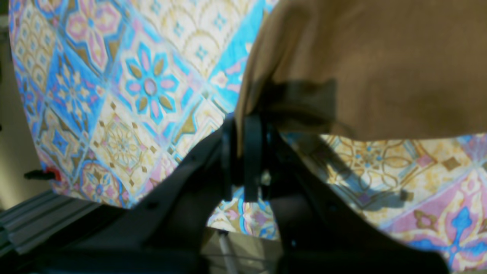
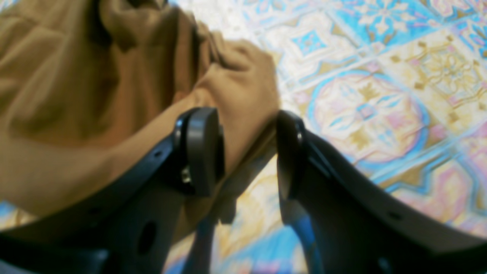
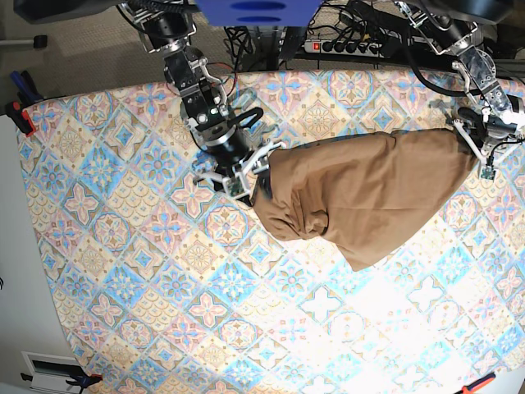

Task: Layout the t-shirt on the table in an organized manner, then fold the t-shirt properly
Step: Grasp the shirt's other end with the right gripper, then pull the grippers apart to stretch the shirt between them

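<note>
The shirt lies bunched on the table's far right part, stretched between the two arms, one lobe sagging toward the near side. Its collar and sleeves cannot be made out; the folds hide them, and both wrist views are blurred.

The left gripper is clenched on the shirt's right end. In the left wrist view its fingers stand pressed together with a corner of cloth pinched between them, and the rest of the fabric runs off the frame's top and right edge.

The right gripper is at the shirt's left end. In the right wrist view its jaws stand apart, and a thick wad of shirt fills most of the gap. The left pad touches the cloth; whether the right pad does is hard to tell, so a firm hold cannot be confirmed.

No containers are in view.

The shirt's right end sits close to the table's right edge. Wide patterned cloth lies bare on the near side and to the left. Cables and a power strip crowd the floor beyond the far edge, and clamps grip the left edge.
</note>
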{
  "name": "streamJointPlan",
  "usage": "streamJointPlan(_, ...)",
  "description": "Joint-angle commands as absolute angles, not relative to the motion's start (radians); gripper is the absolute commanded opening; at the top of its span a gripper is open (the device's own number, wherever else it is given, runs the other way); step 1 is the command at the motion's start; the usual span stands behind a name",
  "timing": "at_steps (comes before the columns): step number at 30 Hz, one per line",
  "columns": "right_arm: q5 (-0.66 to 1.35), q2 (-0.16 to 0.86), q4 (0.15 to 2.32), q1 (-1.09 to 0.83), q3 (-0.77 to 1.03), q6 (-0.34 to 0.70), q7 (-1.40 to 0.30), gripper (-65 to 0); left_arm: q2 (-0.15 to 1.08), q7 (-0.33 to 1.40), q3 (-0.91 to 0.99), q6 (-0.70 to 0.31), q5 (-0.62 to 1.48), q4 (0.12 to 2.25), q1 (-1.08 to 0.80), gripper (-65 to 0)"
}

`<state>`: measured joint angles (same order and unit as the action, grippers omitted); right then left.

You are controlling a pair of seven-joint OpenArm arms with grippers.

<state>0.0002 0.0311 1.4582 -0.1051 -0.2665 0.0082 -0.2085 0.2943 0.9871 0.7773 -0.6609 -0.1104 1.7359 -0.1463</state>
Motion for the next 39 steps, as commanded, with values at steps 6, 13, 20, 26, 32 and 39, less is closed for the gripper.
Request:
streamJointPlan(6, 0.007, 0.022, 1.478, -0.079, -0.266, 0.008, -0.165, -40.9, 0.318, 0.975, 0.754, -0.654, -0.13, 1.753, -0.136, -65.0)
streamJointPlan(13, 0.007, 0.022, 1.388, -0.097, -0.263, 0.008, -0.156, -40.9, 0.317, 0.975, 0.754, -0.654, -0.13, 1.753, -0.136, -65.0)
streamJointPlan(20, 0.007, 0.022, 1.376, -0.099, -0.271, 0.008, -0.157, -41.9, 0.317, 0.975, 0.754, -0.654, -0.13, 1.753, -0.136, -65.0)
streamJointPlan(26, 0.005, 0.022, 1.38, -0.093, -0.265, 0.008, -0.163, -65.0, 0.297, 0.975, 0.754, -0.654, -0.13, 1.753, -0.136, -65.0)
streamJointPlan(32, 0.005, 0.025, 1.405, -0.093, -0.154, 0.008, -0.165, -65.0, 0.272, 0.975, 0.702, -0.654, -0.128, 1.756, -0.136, -65.0)
streamJointPlan(39, 0.005, 0.025, 1.455, -0.091, 0.073, 0.008, -0.166, -65.0, 0.252, 0.975, 0.552, -0.654, -0.128, 1.758, -0.133, -65.0)
